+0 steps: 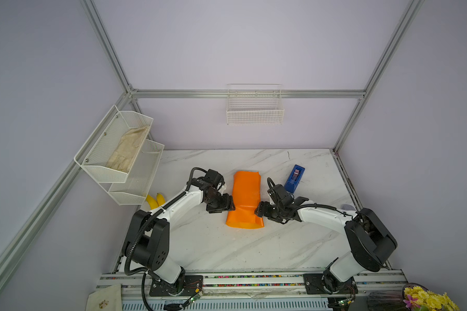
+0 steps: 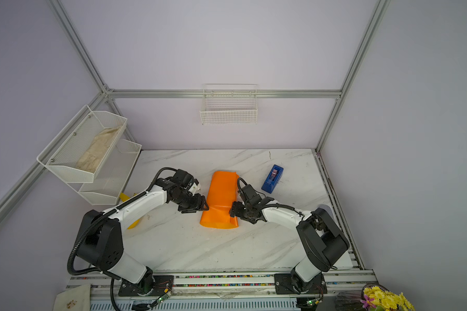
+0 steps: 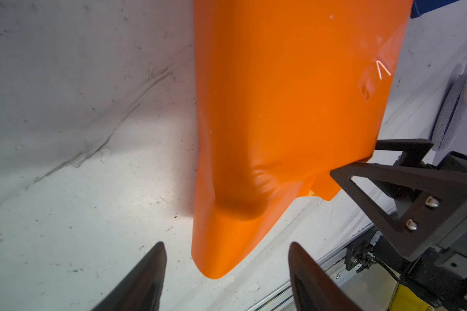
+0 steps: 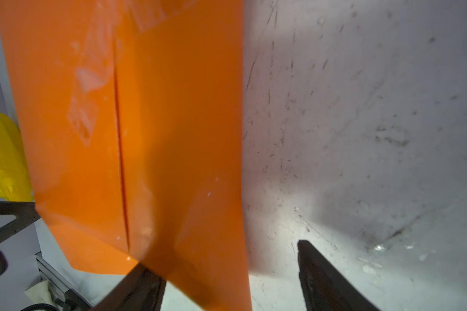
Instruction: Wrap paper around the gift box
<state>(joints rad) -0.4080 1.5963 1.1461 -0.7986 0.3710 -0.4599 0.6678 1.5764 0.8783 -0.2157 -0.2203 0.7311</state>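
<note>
Large orange paper sheet (image 1: pixel 244 199) lying folded over at centre of white marble table (image 1: pixel 227 250), left gripper (image 1: pixel 232 205) sitting at its left edge, jaws spread, empty, right gripper (image 1: pixel 256 211) touching its right edge, jaws wide, clamping nothing

paper (image 1: pixel 246 199): glossy, smooth | table (image 1: pixel 227 247): scuffed marble-look | wall basket (image 1: pixel 254 117): wire

White shells are seen on the left arm (image 1: pixel 184 202) and right arm (image 1: pixel 321 215), black housings at the joints. A ribbed black cable (image 1: pixel 135 242) is noted along the left. On the right gripper (image 3: pixel 353 159), a black triangular finger (image 3: pixel 388 170) is fixed by two silver screws (image 3: pixel 432 202).
</note>
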